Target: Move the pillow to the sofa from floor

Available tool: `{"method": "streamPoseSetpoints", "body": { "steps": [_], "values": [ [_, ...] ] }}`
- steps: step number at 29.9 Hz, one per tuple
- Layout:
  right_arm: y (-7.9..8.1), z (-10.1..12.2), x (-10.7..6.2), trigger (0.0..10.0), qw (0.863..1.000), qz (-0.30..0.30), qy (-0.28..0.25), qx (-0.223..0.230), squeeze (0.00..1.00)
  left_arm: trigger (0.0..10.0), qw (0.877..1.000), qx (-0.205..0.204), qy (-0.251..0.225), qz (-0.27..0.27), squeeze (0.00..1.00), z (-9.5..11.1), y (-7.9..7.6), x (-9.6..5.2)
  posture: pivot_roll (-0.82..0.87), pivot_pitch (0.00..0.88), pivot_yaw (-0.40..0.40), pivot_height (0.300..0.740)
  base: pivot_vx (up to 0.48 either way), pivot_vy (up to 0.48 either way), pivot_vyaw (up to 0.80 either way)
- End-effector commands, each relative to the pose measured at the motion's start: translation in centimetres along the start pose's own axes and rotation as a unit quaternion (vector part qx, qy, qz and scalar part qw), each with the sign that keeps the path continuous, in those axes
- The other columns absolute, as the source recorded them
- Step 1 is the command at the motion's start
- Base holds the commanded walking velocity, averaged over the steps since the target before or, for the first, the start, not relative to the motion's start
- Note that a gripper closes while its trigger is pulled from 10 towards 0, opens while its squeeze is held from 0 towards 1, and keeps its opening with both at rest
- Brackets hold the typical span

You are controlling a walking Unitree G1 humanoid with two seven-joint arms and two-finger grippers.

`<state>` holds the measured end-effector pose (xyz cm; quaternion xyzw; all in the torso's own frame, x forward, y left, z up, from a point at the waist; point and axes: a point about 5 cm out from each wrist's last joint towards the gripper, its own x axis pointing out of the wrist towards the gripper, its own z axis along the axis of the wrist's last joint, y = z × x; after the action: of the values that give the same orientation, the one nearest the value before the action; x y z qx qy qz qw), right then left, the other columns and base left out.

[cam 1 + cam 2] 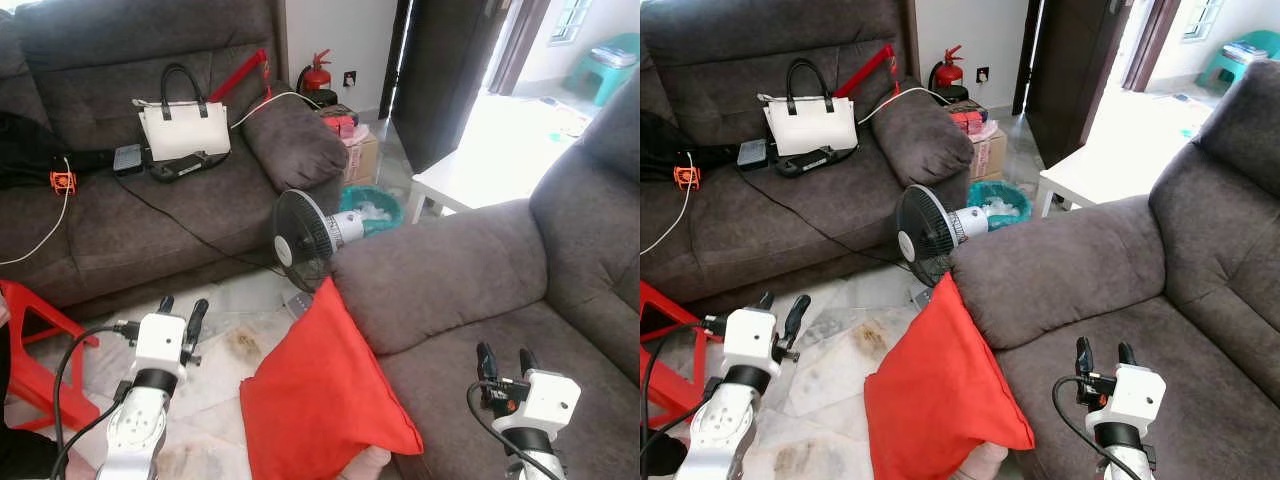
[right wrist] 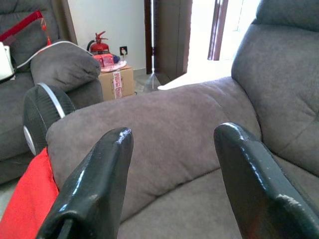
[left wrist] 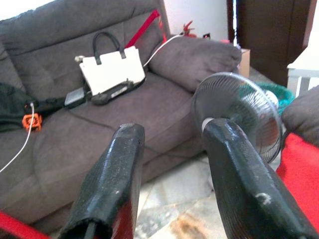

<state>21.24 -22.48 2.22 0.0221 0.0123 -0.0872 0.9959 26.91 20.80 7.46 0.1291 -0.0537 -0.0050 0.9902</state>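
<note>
A red pillow [image 1: 320, 395] stands on the tiled floor, leaning against the front of the grey sofa [image 1: 470, 270] on my right, just below its armrest. My left gripper [image 1: 182, 315] is open and empty, held over the floor to the pillow's left, a short way from it. My right gripper [image 1: 507, 362] is open and empty above that sofa's seat cushion, to the pillow's right. The pillow's red edge [image 2: 27, 209] shows in the right wrist view, and its corner [image 3: 301, 174] in the left wrist view.
A small black fan [image 1: 305, 238] stands on the floor just behind the pillow. A second grey sofa [image 1: 150, 210] at the back left holds a white handbag [image 1: 185, 125] and cables. A red stool [image 1: 35, 345] is at my left. Box, bin and white table beyond.
</note>
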Motion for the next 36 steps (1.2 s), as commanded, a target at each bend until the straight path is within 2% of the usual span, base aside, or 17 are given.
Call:
{"method": "streamPoseSetpoints", "body": {
  "steps": [1,9,30,36],
  "values": [
    [0.0,0.4,0.4,10.0,1.000,0.002,-0.003,-0.005,0.00,10.0,1.000,0.000,-0.007,-0.007,0.00,0.6,-0.4,0.4,0.04,0.000,-0.026,0.740,0.000,0.000,0.00],
    [0.7,0.6,0.8,10.0,1.000,0.015,0.010,-0.017,0.00,10.0,1.000,-0.007,0.000,-0.016,0.00,0.7,-1.1,0.5,0.05,0.000,-0.025,0.740,0.000,0.000,0.00],
    [1.0,1.0,1.9,10.0,0.999,0.015,0.017,-0.027,0.00,10.0,0.999,-0.012,0.007,-0.032,0.00,0.9,-1.9,1.0,0.05,0.000,-0.022,0.621,0.000,0.000,0.00],
    [1.1,1.1,1.9,10.0,0.999,0.020,0.013,-0.028,0.00,10.0,0.999,-0.012,0.009,-0.033,0.00,0.8,-1.9,1.0,0.05,0.000,-0.025,0.617,0.000,0.000,0.00]
  ]
}}
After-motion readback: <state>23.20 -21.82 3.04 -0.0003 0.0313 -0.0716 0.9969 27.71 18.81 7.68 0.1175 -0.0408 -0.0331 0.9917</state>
